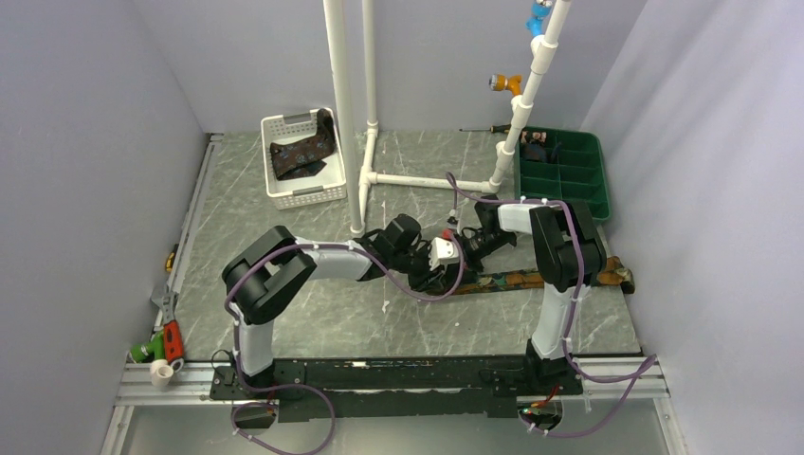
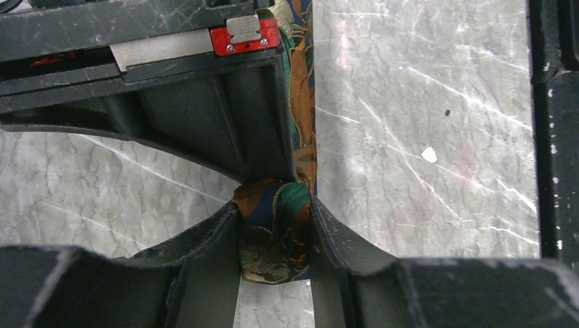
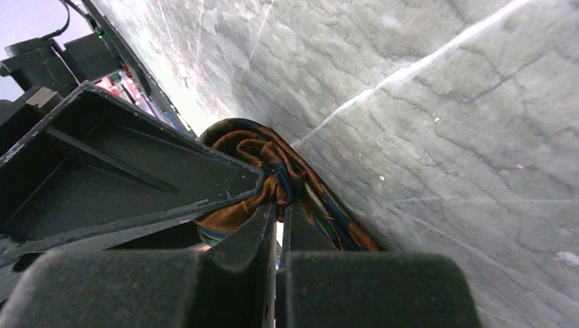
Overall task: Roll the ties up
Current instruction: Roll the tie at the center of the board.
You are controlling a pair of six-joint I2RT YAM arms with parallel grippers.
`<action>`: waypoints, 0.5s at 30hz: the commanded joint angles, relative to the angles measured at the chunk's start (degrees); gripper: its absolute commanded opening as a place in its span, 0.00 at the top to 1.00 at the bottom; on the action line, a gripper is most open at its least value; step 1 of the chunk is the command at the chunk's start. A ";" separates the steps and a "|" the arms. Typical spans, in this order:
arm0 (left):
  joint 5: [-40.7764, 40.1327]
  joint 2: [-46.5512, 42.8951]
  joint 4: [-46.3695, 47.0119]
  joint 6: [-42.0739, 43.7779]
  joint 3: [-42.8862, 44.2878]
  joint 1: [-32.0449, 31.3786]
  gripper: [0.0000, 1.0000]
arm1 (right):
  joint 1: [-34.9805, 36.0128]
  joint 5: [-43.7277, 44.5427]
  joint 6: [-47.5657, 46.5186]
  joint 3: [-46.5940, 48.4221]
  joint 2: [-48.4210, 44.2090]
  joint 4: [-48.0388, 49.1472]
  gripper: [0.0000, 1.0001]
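Observation:
An orange and teal mottled tie (image 1: 531, 279) lies flat on the table, running right from where both grippers meet. My left gripper (image 1: 438, 275) is shut on the rolled end of this tie (image 2: 274, 232), pinched between its fingers (image 2: 334, 239). My right gripper (image 1: 453, 248) is shut on the same roll (image 3: 252, 154), its fingers (image 3: 263, 225) nearly together on a fold of fabric. The other gripper's black body fills the upper left of each wrist view. A second dark tie with pale motifs (image 1: 301, 152) lies in the white basket (image 1: 313, 197).
A white pipe frame (image 1: 347, 114) stands behind the grippers, with a base bar (image 1: 427, 180) on the table. A green divided tray (image 1: 569, 175) sits at the back right. Tools (image 1: 163, 341) lie at the left table edge.

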 commanded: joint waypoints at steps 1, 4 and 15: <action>-2.93 3.63 -1.45 1.87 1.21 -1.62 0.58 | 0.37 5.47 -2.04 -1.07 0.36 2.27 1.00; -5.73 3.69 -5.64 5.46 -0.13 -1.62 0.59 | 0.27 3.13 -1.79 -1.33 -0.85 2.57 1.00; -11.03 2.80 -17.19 11.17 -2.48 -1.52 0.73 | -4.62 -3.23 -6.15 -0.56 -8.38 -4.71 0.65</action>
